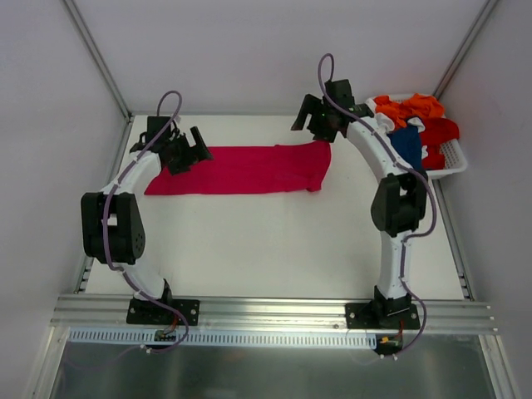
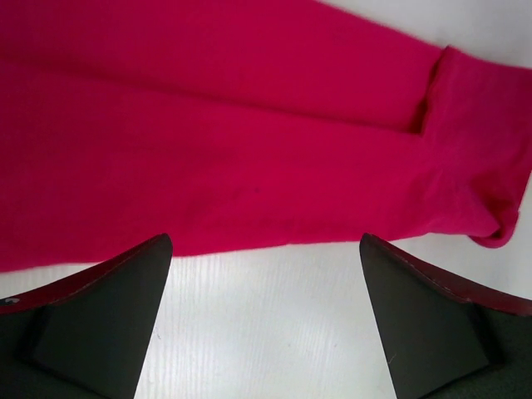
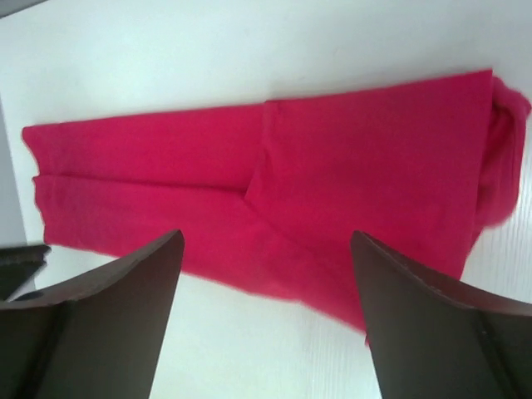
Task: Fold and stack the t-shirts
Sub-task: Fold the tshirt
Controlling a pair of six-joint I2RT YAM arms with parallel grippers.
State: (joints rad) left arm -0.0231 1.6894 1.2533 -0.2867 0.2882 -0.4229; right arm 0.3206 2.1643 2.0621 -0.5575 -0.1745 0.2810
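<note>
Cloth fills most of what we see. The crimson-pink t-shirt (image 1: 241,169) is a soft, matte knit folded into a long, narrow band. It lies flat on the white table (image 1: 266,249), running left to right across the far half. The left wrist view shows a lengthwise crease along the band. The right wrist view shows a slanting edge where one layer overlaps another. The band's right end is bunched and slightly rolled, and its left end is squarer. The tabletop is smooth with a faint grain.

The left arm rises from its base along the left edge with its elbow raised and its wrist turned inward. The left gripper (image 1: 193,150) sits over the band's left end. Its fingers (image 2: 125,307) are dark, hard wedges with a reddish sheen. They stand wide apart with nothing between them, and through the gap we see the shirt's near edge and bare table.

The right arm climbs the right side and arcs towards the far wall. The right gripper (image 1: 309,116) sits over the band's right end, its jaws also spread wide and holding nothing.

A white plastic slatted basket (image 1: 453,158) stands in the far right corner. It holds a crumpled heap of the orange t-shirt (image 1: 407,108), the red t-shirt (image 1: 439,131) and the dark blue t-shirt (image 1: 407,145), which is partly hidden behind the right arm.
</note>
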